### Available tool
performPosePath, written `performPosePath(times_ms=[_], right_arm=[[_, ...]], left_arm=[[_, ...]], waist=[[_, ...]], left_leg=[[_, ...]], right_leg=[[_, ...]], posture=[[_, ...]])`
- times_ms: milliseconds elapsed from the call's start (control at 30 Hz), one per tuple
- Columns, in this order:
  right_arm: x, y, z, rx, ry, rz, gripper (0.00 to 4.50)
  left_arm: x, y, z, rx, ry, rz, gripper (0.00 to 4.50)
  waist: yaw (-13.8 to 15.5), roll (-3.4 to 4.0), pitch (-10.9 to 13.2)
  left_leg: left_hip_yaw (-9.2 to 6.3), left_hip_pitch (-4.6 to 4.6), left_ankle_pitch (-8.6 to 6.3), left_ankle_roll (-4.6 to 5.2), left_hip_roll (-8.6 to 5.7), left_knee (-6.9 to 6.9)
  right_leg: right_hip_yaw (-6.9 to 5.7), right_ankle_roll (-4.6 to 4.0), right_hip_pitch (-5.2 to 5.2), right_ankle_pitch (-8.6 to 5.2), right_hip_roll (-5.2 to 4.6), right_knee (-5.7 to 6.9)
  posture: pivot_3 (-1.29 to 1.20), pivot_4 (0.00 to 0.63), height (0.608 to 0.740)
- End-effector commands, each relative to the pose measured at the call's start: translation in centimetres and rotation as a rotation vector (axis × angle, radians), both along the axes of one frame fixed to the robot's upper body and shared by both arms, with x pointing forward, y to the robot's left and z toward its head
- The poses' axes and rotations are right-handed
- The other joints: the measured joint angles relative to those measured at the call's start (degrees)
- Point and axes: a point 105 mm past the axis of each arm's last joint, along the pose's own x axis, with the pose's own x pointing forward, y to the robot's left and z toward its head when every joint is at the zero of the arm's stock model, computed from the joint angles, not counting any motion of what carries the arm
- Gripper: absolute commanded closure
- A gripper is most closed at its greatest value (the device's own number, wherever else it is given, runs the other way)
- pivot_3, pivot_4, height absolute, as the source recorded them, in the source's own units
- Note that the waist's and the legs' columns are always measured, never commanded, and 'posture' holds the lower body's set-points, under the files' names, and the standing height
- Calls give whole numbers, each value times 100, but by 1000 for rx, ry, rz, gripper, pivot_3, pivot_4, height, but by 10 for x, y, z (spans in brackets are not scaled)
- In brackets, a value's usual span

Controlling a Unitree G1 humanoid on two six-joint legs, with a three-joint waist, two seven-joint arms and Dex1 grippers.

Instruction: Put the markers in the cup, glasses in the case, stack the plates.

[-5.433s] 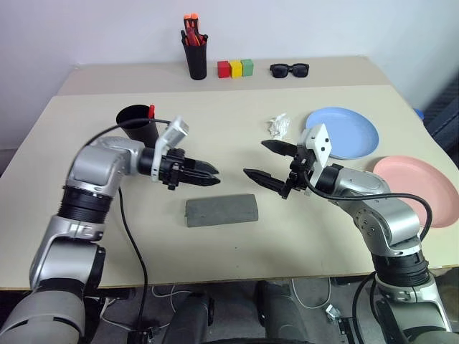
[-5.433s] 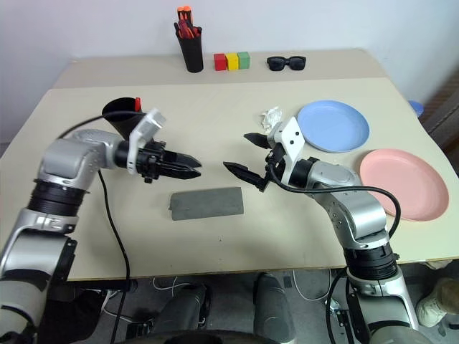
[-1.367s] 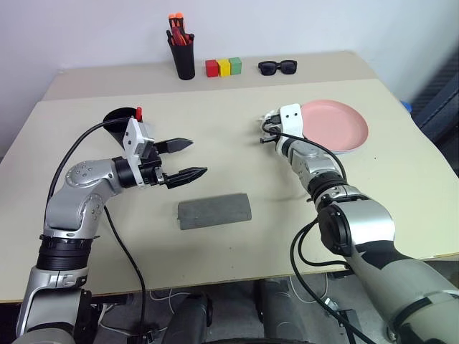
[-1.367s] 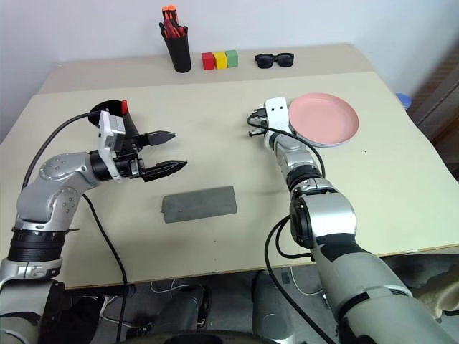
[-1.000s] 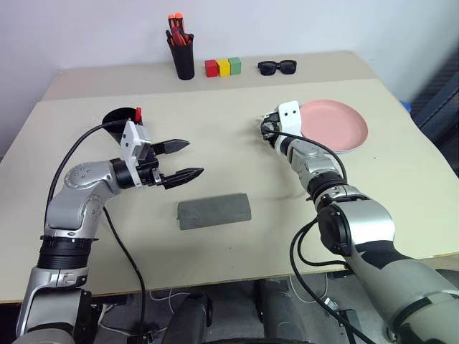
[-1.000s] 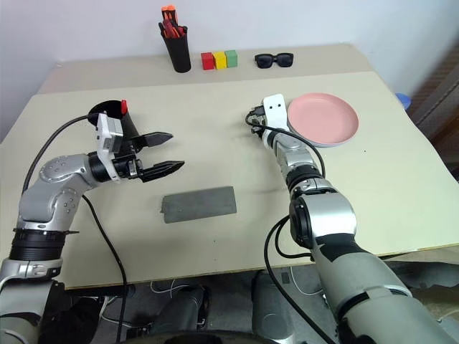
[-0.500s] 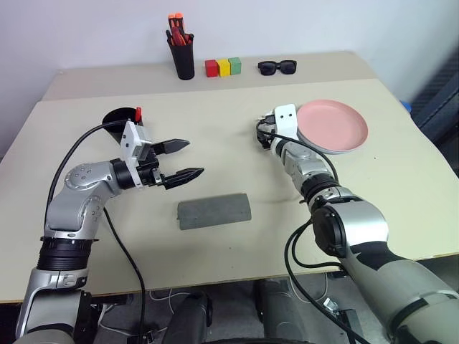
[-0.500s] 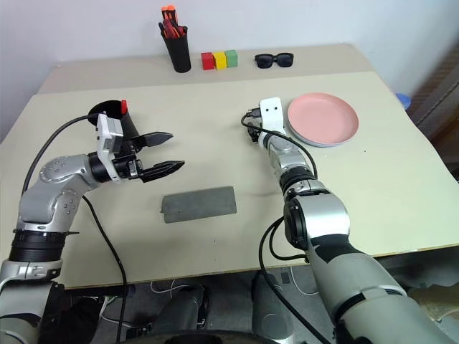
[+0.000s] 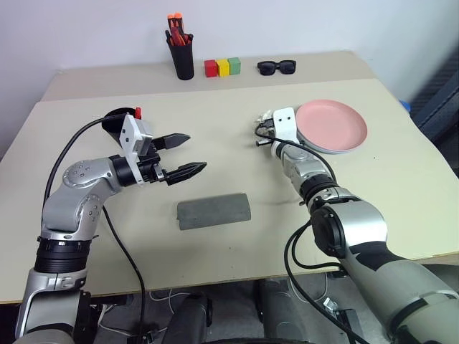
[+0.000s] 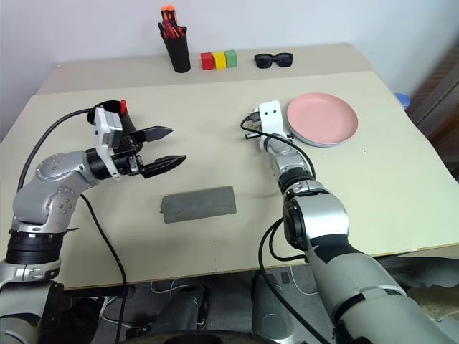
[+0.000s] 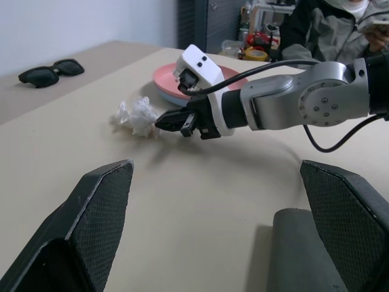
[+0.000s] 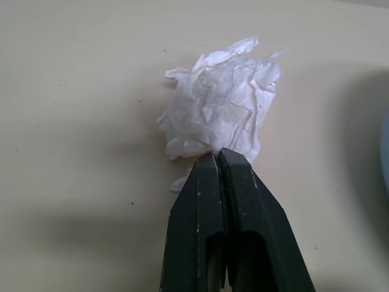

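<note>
Right gripper (image 12: 217, 159) is pressed together at the crumpled tissue (image 12: 220, 115) beside the stacked plates (image 9: 332, 126) — left gripper (image 9: 185, 154) spread above the case (image 9: 214, 211) — glasses step comes next.

A crumpled white tissue (image 12: 222, 115) lies on the beige worktop (image 9: 237, 269), right at the tips of the right hand (image 12: 217, 159). Far beyond both hands, along the back edge, stand a black pen holder (image 9: 182, 61) with orange-topped markers (image 9: 177, 21), then red, yellow and green blocks (image 9: 221, 67) in a row, then thick black sunglasses (image 9: 277, 67). A seated person (image 11: 328, 27) shows past the right hand in the left wrist view.
</note>
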Motion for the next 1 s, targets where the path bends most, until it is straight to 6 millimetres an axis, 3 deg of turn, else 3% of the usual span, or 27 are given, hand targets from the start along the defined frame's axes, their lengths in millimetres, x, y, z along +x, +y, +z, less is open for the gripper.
performPosePath(times_ms=[33, 167, 400, 567, 700, 833, 1000], right_arm=[[7, -1, 29, 1, -81, -12, 4483], [8, -26, 35, -19, -100, -78, 4483], [8, -39, 39, -35, -112, -79, 4483], [9, -36, 44, -31, -120, -32, 4483], [9, -33, 59, -86, -165, 54, 4483], [5, -33, 72, -9, -192, 162, 4483], [-13, -23, 61, 0, -157, 364, 4483]], left_arm=[[-4, -3, 17, 3, -66, -14, 0], [-1, -3, 16, -12, -63, -14, 0], [0, -1, 12, -29, -57, -16, 0], [0, 0, 11, -39, -57, -19, 0], [-1, 2, 11, -36, -61, -20, 0], [-2, 2, 8, -37, -56, -23, 0], [-3, 1, 8, -45, -57, -26, 0]], waist=[[0, 0, 0], [15, 0, 0], [-18, 0, 0], [-1, 0, 0], [0, 0, 0], [5, 0, 0], [10, 0, 0]], left_leg=[[0, 0, 0, 0, 0, 0], [0, -1, 0, 0, 0, 1], [3, 2, 0, 1, 2, -2], [3, 1, 0, 1, 3, -1], [3, 0, 0, 1, 2, 1], [3, 0, -1, 1, 2, 1], [2, 1, -2, 3, 3, 0]], right_leg=[[0, 0, 0, 0, 0, 0], [0, 0, 1, 0, 0, -1], [2, 0, 1, 0, 4, -1], [4, -1, 1, 0, 5, -1], [4, -1, 0, 1, 5, -1], [4, -1, 1, 1, 5, -2], [4, -1, 1, 1, 5, -1]], posture=[[0, 150, 740], [0, 150, 740], [0, 150, 740], [0, 150, 740], [0, 150, 740], [0, 150, 740], [0, 150, 740]])
